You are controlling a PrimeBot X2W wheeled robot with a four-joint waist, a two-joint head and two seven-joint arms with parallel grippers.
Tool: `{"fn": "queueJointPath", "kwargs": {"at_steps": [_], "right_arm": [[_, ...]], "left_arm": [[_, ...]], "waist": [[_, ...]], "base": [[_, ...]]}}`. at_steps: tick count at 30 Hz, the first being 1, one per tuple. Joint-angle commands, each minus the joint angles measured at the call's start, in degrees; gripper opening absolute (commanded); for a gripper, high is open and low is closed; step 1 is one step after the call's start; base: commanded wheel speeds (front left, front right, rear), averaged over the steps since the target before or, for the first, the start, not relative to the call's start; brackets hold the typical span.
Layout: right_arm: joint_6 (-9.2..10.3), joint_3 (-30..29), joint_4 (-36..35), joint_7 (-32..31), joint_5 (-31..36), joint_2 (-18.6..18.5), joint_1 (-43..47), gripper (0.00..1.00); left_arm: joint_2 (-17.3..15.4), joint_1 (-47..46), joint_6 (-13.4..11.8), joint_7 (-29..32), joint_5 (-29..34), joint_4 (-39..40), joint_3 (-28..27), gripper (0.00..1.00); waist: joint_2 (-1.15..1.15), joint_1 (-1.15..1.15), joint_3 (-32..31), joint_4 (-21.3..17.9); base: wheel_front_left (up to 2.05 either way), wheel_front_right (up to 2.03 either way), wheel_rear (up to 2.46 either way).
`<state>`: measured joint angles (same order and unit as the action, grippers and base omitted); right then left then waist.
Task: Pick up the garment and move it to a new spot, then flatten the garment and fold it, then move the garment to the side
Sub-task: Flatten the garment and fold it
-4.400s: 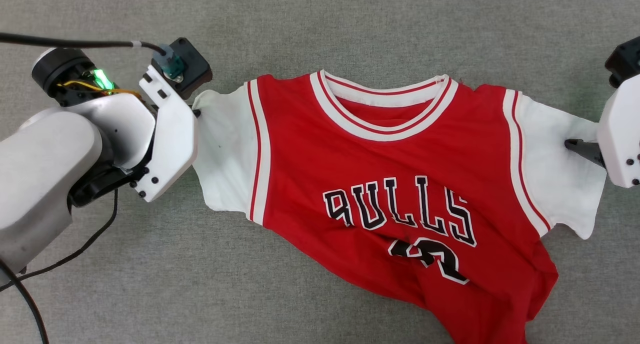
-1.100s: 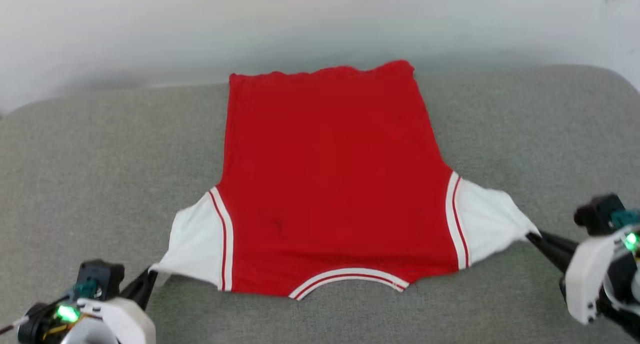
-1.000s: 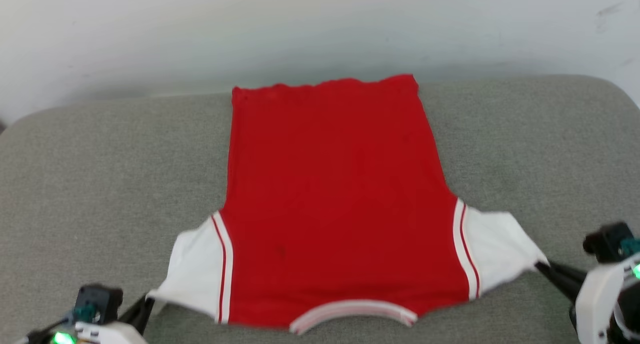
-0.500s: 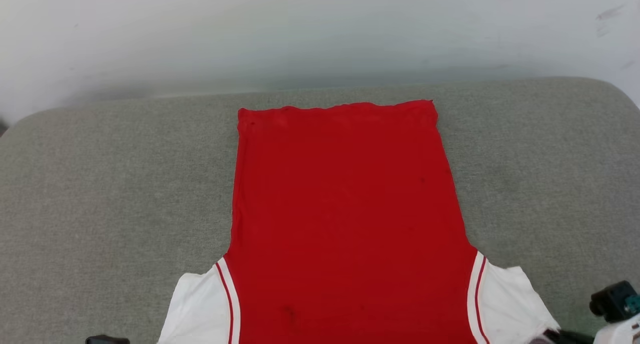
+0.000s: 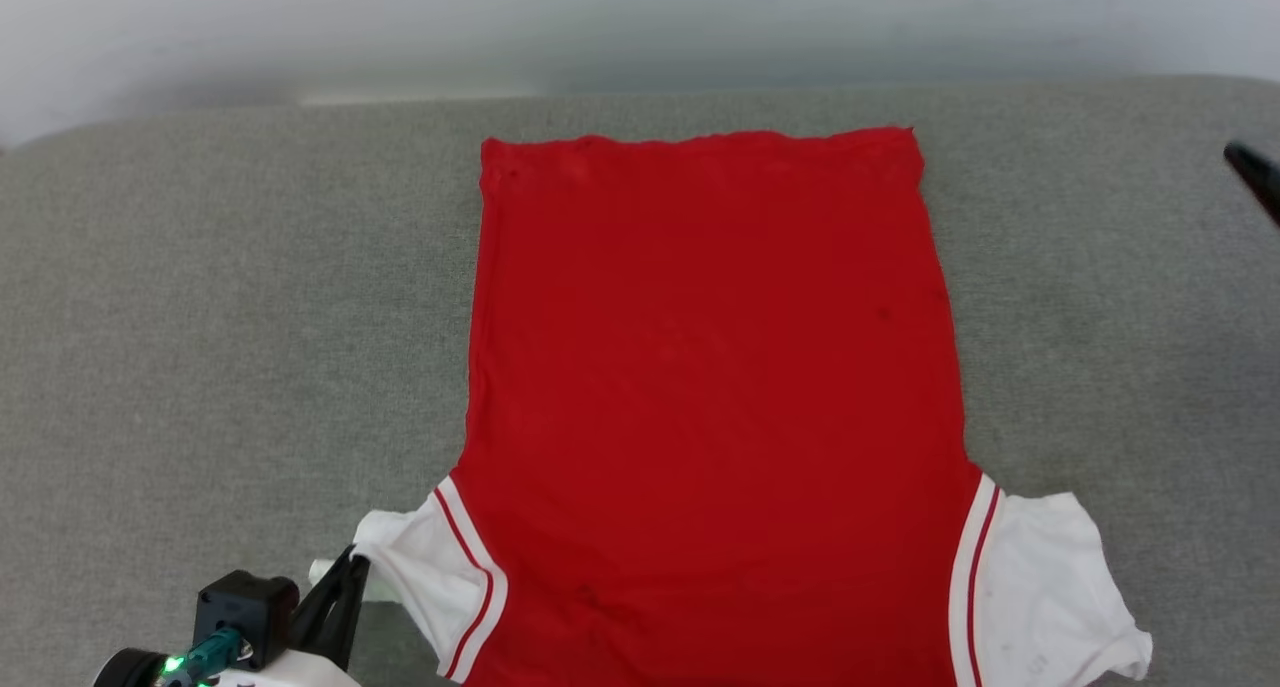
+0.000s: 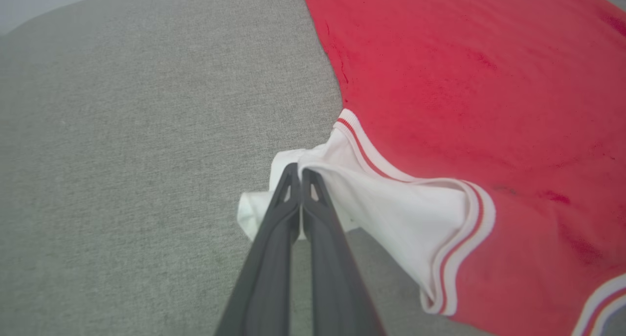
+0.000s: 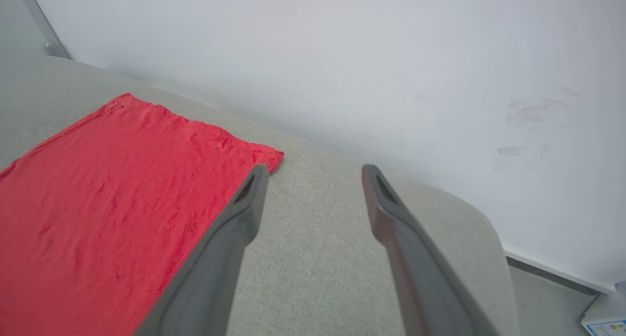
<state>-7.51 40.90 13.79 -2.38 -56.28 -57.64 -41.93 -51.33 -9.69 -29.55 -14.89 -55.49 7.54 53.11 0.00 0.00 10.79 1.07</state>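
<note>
On grey cushion, left claw pinches the garment by its sleeve; right claw gapes.

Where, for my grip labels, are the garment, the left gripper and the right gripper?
garment [image 5: 710,367], head view, middle of its red panel.
left gripper [image 6: 300,172], left wrist view, between fingertips shut on the white sleeve [image 6: 391,204].
right gripper [image 7: 315,170], right wrist view, between its open fingertips.

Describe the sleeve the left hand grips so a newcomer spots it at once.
On the grey fabric-covered surface lies a flat red jersey. Its white sleeve at the near left corner is bunched and pinched by the left hand; the opposite white sleeve lies flat, free.
</note>
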Motion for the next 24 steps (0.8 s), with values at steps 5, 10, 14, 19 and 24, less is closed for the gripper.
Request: {"fn": "queueJointPath", "kwargs": {"at_steps": [5, 10, 14, 19, 24], "right_arm": [[0.04, -3.7, 0.0, -11.5, 5.2, 4.3, -12.3, 1.0], [0.04, -2.6, 4.2, -25.9, 8.9, 8.7, -23.4, 1.0], [0.05, -0.6, 8.9, -39.8, 8.2, 11.0, -30.8, 1.0], [0.04, -0.5, 14.8, -53.6, 7.5, 13.1, -35.9, 1.0], [0.04, -1.7, 19.1, -61.3, 9.7, 15.0, -38.8, 1.0]], "left_arm": [[0.9, -2.8, -1.3, -0.4, 3.6, 3.6, -1.6, 0.0], [1.9, -5.8, -1.2, -0.4, 6.8, 4.9, -1.5, 0.0], [3.0, -8.6, -0.9, -0.2, 8.9, 5.5, -1.1, 0.0], [4.8, -12.2, -0.9, 0.1, 11.6, 6.3, -0.6, 0.0], [6.6, -14.7, -0.7, 0.0, 13.6, 6.8, -0.1, 0.0]], "waist": [[0.0, 0.0, 8.1, 3.6], [0.0, 0.0, 13.8, 6.4], [0.0, 0.0, 17.6, 8.7], [0.0, 0.0, 21.7, 11.8], [0.0, 0.0, 25.4, 14.5]], "base": [[0.0, 0.0, 0.0], [0.0, 0.0, 0.0], [0.0, 0.0, 0.0], [0.0, 0.0, 0.0], [0.0, 0.0, 0.0]]}}
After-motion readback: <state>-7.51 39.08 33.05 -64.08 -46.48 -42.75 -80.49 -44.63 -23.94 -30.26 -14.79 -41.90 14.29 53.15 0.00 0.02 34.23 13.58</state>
